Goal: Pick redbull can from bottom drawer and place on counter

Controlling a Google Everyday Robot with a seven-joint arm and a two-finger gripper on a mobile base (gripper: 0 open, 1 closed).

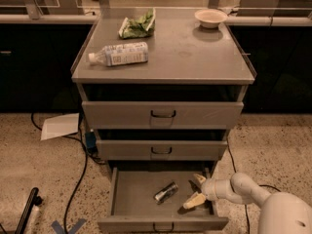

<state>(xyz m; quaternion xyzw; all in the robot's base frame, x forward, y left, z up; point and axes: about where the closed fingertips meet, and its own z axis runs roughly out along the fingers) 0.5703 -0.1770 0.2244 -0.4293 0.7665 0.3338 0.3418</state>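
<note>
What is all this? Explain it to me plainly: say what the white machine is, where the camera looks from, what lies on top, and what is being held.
There are several pictures. They look down on the front of a grey drawer cabinet; where the camera is mounted is not known. The white jointed thing at the lower right is a robot's arm. Its pincer, two pale fingers spread open, is inside the pulled-out bottom drawer. It is just to the right of a small shiny redbull can lying on its side. The pincer holds nothing and does not touch the can. On the counter lie a plastic bottle on its side, a crumpled green bag and a pale bowl.
</note>
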